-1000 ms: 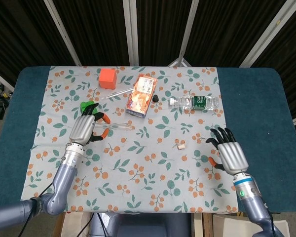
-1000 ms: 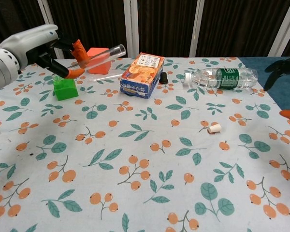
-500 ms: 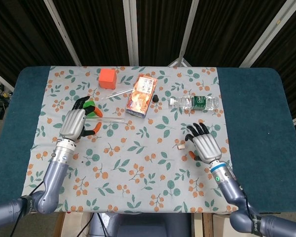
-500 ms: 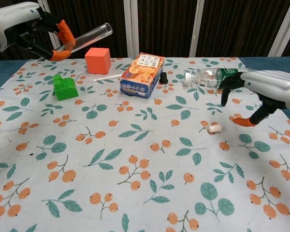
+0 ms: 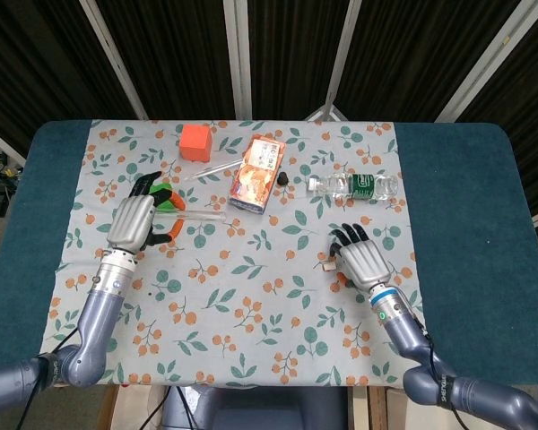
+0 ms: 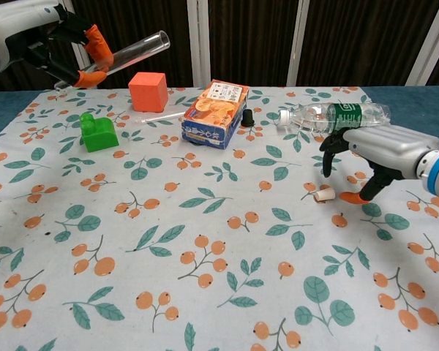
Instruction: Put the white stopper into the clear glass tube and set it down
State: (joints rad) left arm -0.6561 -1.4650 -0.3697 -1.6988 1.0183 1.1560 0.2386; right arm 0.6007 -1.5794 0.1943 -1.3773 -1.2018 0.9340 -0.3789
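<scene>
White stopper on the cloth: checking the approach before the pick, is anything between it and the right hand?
Nothing visible. The small white stopper lies alone on the floral tablecloth, the right hand open just beside it.

Clear glass tube [image 6: 135, 50] held tilted aloft; white stopper [image 6: 323, 194] on tablecloth.

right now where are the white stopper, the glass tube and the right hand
white stopper [image 6: 323, 194], chest view, middle of its side
clear glass tube [image 6: 135, 51], chest view, mid-length of the tube wall
right hand [image 6: 373, 150], chest view, back of the hand
</scene>
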